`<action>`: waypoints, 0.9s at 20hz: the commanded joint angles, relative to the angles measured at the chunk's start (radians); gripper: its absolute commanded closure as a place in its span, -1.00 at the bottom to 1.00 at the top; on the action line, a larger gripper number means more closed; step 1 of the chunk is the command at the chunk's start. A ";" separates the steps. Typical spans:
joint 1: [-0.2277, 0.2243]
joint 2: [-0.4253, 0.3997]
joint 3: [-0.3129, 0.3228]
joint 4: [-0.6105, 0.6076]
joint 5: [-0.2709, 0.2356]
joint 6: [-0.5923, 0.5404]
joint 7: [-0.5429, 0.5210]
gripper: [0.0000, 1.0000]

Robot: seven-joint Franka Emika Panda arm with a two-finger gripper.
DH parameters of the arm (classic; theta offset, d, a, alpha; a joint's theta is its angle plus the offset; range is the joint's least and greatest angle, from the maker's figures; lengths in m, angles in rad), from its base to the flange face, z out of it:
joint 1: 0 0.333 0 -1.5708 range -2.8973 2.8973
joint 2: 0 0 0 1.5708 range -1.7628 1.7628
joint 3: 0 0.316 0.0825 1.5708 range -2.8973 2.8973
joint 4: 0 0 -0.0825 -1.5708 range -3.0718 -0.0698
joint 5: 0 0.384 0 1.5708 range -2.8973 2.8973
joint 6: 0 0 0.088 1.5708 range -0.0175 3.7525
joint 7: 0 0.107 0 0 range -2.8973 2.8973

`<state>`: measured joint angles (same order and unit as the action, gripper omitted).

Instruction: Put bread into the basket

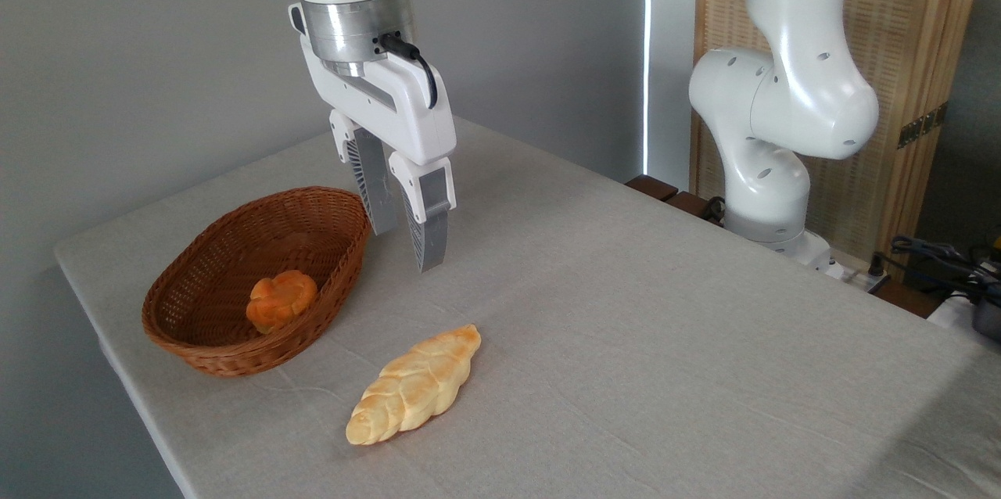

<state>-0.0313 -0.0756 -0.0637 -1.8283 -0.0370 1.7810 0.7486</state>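
The bread, a long pale-golden braided loaf, lies on the grey tablecloth near the front, to the right of the basket. The basket is oval, reddish-brown wicker, and holds a small orange knotted bun. My gripper hangs above the table just right of the basket's far rim and well above and behind the loaf. Its fingers point down with a gap between them and nothing held.
The arm's white base stands beyond the table's right rear edge, with cables past it. The table's left edge runs close under the basket. A wooden slatted panel is behind the base.
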 commanded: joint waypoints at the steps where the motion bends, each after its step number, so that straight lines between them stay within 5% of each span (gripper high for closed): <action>1: 0.001 0.011 0.005 0.023 -0.014 -0.023 0.003 -1.00; 18: 0.002 0.008 0.016 0.026 -0.014 -0.023 0.009 -1.00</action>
<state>-0.0294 -0.0753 -0.0564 -1.8259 -0.0370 1.7810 0.7485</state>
